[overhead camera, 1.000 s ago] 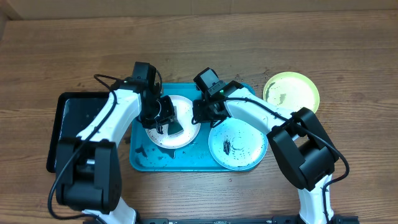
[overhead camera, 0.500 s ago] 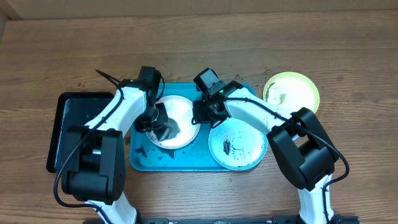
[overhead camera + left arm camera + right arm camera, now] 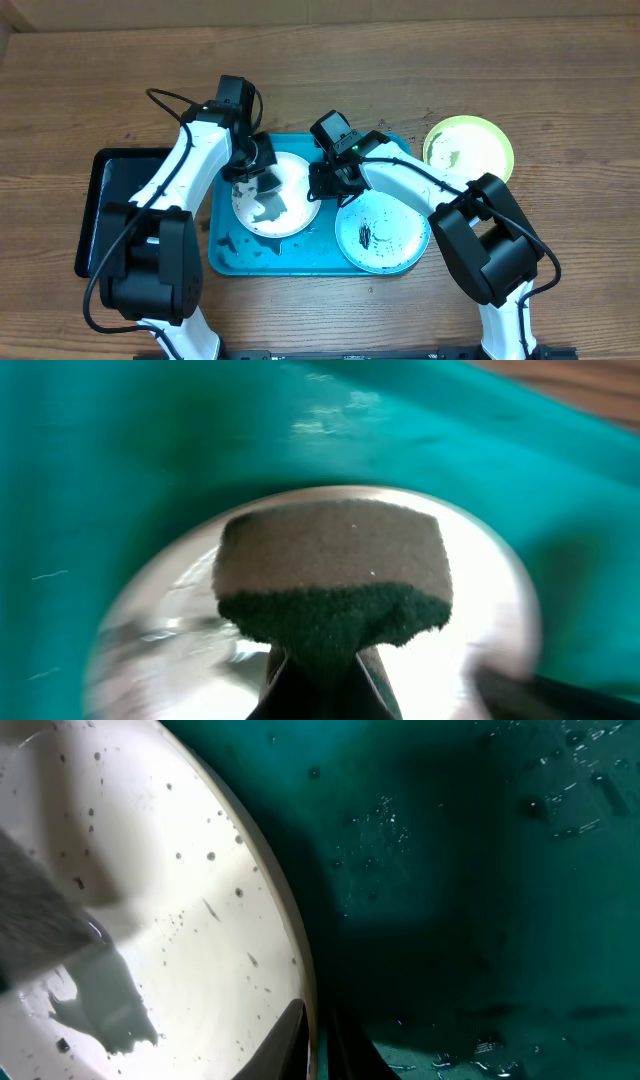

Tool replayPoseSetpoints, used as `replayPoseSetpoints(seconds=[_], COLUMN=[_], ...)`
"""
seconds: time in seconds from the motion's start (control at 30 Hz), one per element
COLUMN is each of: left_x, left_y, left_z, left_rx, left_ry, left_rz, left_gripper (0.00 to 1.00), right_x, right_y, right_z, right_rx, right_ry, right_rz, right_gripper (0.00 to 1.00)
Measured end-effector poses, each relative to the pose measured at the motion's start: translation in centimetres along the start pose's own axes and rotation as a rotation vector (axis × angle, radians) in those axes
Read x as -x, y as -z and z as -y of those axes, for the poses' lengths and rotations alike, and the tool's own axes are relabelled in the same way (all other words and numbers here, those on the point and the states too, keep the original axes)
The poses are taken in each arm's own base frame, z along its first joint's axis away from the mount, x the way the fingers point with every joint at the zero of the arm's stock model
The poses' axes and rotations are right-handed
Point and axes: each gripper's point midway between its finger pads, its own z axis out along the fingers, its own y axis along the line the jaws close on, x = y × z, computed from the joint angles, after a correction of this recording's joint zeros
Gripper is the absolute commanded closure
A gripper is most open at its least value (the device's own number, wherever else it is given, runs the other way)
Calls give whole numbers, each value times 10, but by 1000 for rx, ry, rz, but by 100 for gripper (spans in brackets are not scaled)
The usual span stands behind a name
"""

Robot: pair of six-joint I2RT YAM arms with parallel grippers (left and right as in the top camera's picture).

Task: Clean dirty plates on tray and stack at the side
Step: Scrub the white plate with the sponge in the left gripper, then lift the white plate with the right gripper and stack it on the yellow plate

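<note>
The white-rimmed plate point(image 3: 285, 200) lies at the left of the turquoise tray point(image 3: 225, 250). My left gripper point(image 3: 255, 170) is shut on a dark green sponge point(image 3: 335, 575) and presses it on the plate's upper left part. My right gripper point(image 3: 318, 185) is shut on that plate's right rim point(image 3: 300, 970); one finger is inside the rim and one outside. The plate's centre point(image 3: 170, 920) shows small specks and a wet grey smear. The mint-rimmed plate point(image 3: 380, 232) with black smears lies at the tray's right. The yellow-green plate point(image 3: 468, 147) sits on the table right of the tray.
A glossy black tray point(image 3: 110, 200) lies left of the turquoise tray and does not touch it. The turquoise tray floor point(image 3: 480, 870) is wet with droplets. A wooden table point(image 3: 560, 100) surrounds everything.
My left gripper has moved the sponge from the lower middle of the white plate up to its upper left part. The right arm has not moved.
</note>
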Motion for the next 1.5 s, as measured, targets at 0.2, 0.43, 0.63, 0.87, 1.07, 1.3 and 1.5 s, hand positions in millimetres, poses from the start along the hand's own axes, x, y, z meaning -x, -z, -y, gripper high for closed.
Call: replayPoseSetpoints(seconds=[0.2,0.43,0.63,0.87,1.07,1.3,1.5], left_x=[-18,-32,-42,-29,4,31,47], left_y=[-25,-42,-33,-6,27,74,131], left_z=[25,20,-20,-72,-71,-66,-106], left_rx=[-138,-130,64,318,378,333,248], left_ry=[10,43,75,90,78,139,318], left_rz=[-111,-198,-237,-206,-105,5,124], left_gripper=[96,96,96,96,96,96,96], right_x=[0,-2,-3,-3,-3,-6,9], right_y=[0,0,0,0,0,6,31], right_z=[0,1,0,-1,-3,0,1], right_rx=[0,-5,-1,5,10,-22,-94], right_ry=[0,-2,1,1,3,19,70], right_rz=[1,-7,-10,-12,-11,-39,6], right_gripper=[91,91,92,94,96,96,96])
